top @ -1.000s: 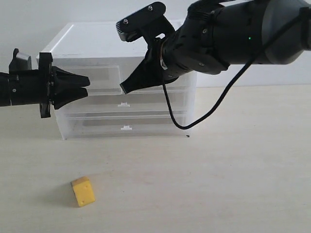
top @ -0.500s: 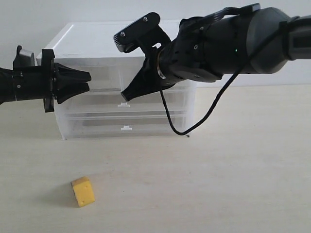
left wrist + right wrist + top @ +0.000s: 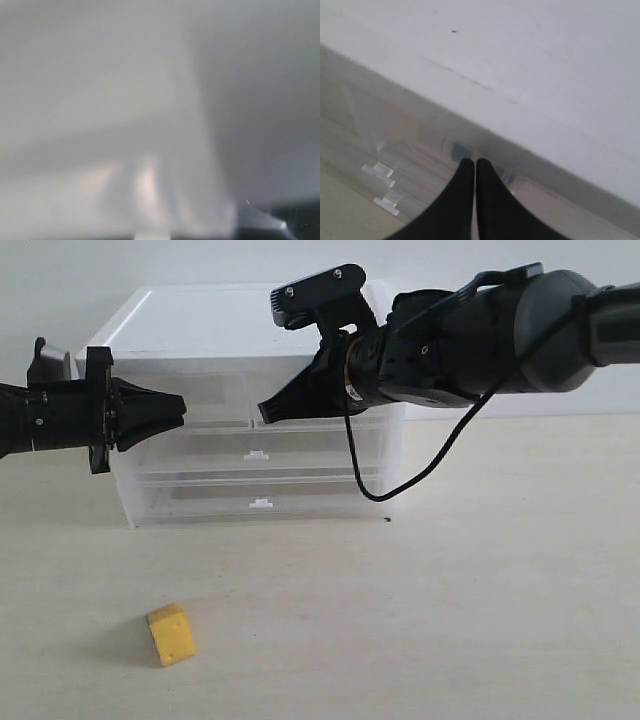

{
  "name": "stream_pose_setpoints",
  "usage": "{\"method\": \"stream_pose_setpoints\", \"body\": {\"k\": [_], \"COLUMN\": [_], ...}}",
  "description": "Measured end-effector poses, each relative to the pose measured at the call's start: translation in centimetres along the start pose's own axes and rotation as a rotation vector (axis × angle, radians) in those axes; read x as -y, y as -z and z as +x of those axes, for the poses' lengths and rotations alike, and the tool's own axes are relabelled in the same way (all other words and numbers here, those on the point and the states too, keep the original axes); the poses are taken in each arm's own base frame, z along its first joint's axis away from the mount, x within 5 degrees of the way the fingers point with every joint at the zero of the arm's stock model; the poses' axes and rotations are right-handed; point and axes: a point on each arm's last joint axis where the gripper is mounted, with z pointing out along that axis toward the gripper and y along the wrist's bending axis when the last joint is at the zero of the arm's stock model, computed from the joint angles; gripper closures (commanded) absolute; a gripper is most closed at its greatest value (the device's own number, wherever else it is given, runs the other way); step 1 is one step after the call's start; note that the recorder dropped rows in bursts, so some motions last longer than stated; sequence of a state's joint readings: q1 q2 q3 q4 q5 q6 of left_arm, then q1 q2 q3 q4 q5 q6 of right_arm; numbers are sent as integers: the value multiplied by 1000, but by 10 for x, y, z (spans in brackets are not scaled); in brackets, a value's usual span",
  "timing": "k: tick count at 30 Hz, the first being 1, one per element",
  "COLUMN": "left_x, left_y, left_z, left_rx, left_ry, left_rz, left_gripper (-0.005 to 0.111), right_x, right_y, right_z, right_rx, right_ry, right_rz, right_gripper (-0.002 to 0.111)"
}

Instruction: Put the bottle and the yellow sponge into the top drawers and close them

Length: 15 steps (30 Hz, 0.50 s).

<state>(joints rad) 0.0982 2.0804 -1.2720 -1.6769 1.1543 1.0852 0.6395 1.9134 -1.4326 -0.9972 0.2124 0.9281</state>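
Observation:
The yellow sponge (image 3: 171, 634) lies on the table in front of the cabinet, far from both grippers. My right gripper (image 3: 265, 412) (image 3: 475, 161) is shut and empty, its tips against the front of the right top drawer (image 3: 420, 145). A blue-teal patch (image 3: 460, 150) shows through that front; it may be the bottle's label, but the bottle's shape is hidden. My left gripper (image 3: 183, 411) points at the left top drawer (image 3: 215, 400), fingers close together. The left wrist view is only blurred plastic.
The translucent drawer cabinet (image 3: 180, 330) stands at the back of the pale table (image 3: 450, 590). Two wide drawers with white tabs (image 3: 258, 455) (image 3: 260, 503) sit below the top ones. A black cable (image 3: 400, 485) hangs from the right arm.
The right gripper has moved slightly down and back towards the cabinet, onto the right top drawer's front. The left gripper rose slightly early on, then closed its fingers. The sponge has not moved.

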Motion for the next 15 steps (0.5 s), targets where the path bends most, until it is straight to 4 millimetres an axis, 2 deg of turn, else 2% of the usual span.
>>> {"method": "stream_pose_setpoints", "body": {"k": [7, 15], "left_x": [-1, 8], "left_y": [3, 12], "left_z": [13, 32], "left_rx": [-10, -14], "left_ry": [29, 13], "left_rz": [15, 5], "left_gripper": [103, 103], "right_x": [-1, -4], "right_y": [-3, -6], "right_z": [3, 4], "right_rx": [-4, 4], "right_ry": [-9, -1], "right_rz": [-7, -29], "right_gripper": [108, 108]}}
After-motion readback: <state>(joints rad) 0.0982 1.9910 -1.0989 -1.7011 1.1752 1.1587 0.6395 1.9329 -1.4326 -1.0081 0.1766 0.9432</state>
